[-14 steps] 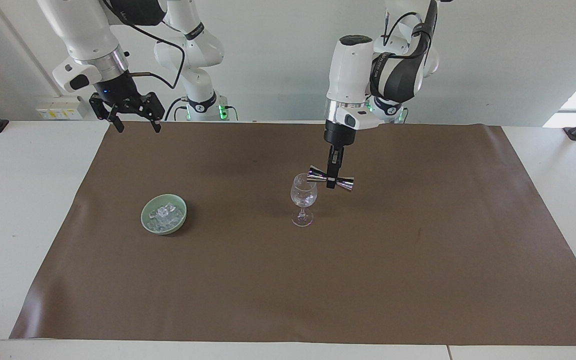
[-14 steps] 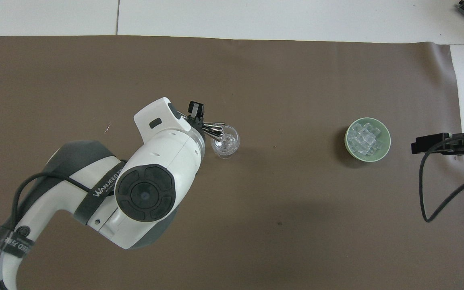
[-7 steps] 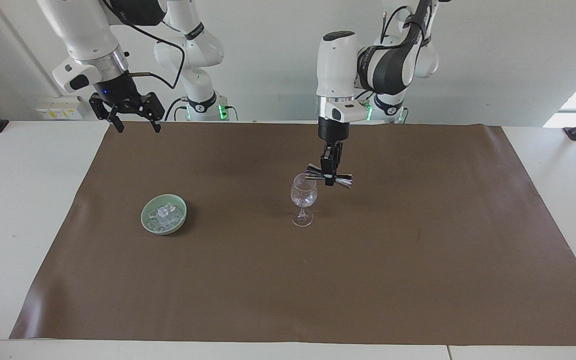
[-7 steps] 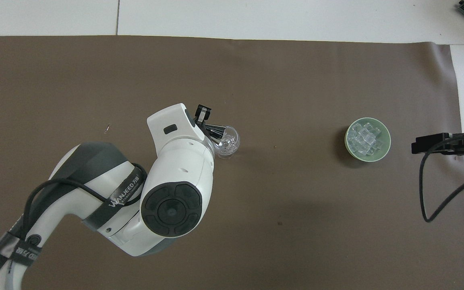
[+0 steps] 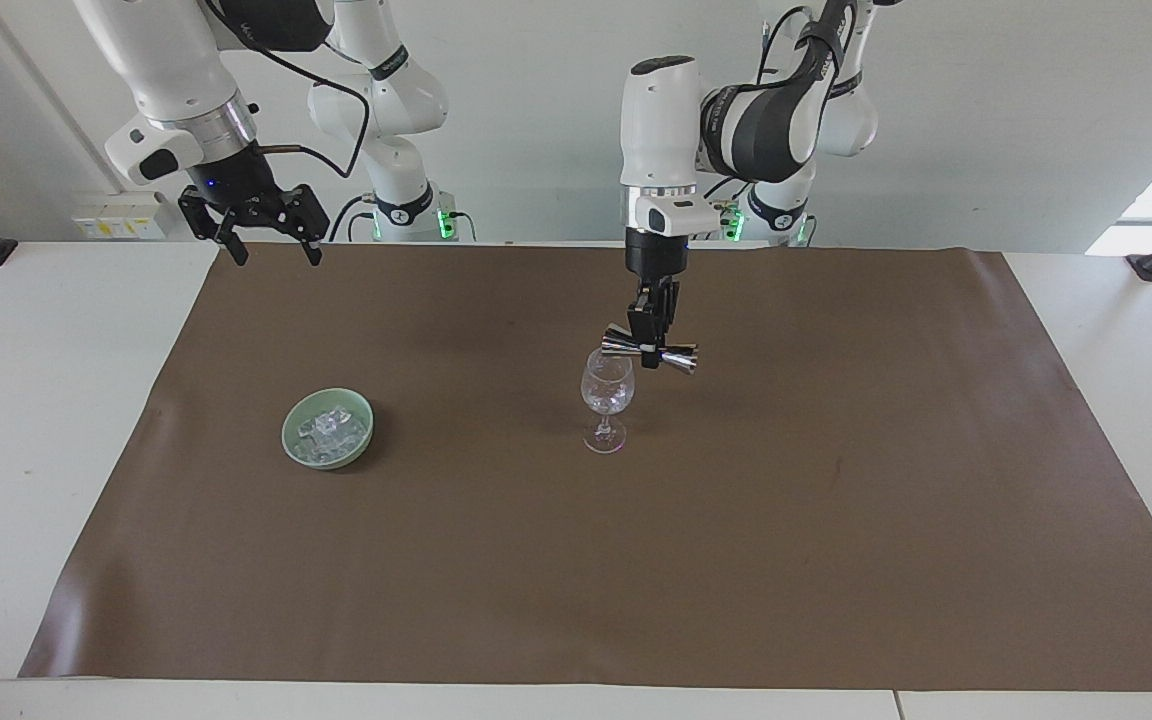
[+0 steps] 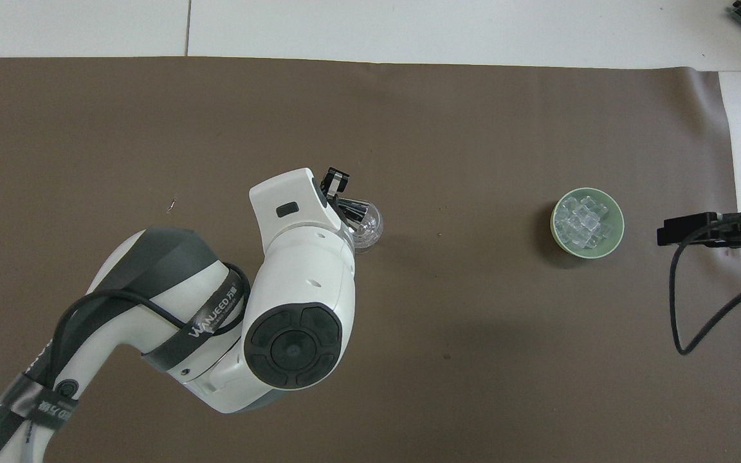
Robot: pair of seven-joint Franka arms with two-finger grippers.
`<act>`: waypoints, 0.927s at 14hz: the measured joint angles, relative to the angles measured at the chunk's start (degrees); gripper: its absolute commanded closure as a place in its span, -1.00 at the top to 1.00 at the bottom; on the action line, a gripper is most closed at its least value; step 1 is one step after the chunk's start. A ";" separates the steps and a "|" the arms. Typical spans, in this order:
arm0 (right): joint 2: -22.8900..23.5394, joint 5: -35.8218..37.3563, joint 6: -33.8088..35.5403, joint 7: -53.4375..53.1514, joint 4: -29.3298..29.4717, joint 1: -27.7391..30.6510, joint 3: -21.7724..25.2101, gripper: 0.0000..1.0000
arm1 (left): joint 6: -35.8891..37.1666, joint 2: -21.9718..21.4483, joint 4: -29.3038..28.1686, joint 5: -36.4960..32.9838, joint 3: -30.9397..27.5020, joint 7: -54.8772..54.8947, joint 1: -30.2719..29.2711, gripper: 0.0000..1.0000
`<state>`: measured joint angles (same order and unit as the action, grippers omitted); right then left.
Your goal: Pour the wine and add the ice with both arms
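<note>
A clear stemmed wine glass [image 5: 606,398] [image 6: 368,226] stands mid-mat. My left gripper [image 5: 650,346] [image 6: 334,190] is shut on a silver double-ended jigger [image 5: 649,351] [image 6: 352,209], held on its side just above the glass, one end over the rim. The ice [image 5: 331,428] [image 6: 579,222], a pile of clear cubes, lies in a pale green bowl [image 5: 294,440] [image 6: 619,225] toward the right arm's end. My right gripper [image 5: 256,238] hangs open and empty, raised over the mat's end beyond the bowl; it waits. In the overhead view only part of it [image 6: 698,230] shows beside the bowl.
A brown mat [image 5: 576,560] [image 6: 152,116] covers most of the white table [image 5: 36,420]. A black cable [image 6: 686,302] hangs from the right arm near the mat's end.
My left arm has swung toward the right arm's end and risen slightly, carrying the jigger a little farther over the glass rim. The right arm, bowl and glass have not moved.
</note>
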<state>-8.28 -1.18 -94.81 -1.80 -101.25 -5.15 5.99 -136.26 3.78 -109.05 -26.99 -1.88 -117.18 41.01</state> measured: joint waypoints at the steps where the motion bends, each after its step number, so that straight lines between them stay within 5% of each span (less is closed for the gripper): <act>1: 0.00 0.00 0.00 0.00 0.00 0.00 0.00 1.00 | 0.00 0.09 0.15 -0.06 -0.04 0.02 0.00 -1.00; 7: 0.00 0.00 0.00 0.00 0.00 0.00 0.00 1.00 | -1.24 1.08 0.30 0.30 -0.77 -0.01 -0.20 -1.00; 13: -0.10 0.00 1.67 0.00 0.00 0.02 0.11 1.00 | -4.42 1.88 0.32 7.75 -1.20 0.48 -3.46 -1.00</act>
<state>-8.38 -1.18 -93.13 -1.80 -101.25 -5.13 6.11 -140.68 5.66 -108.73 -19.24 -3.08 -116.69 37.55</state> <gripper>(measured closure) 0.000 0.780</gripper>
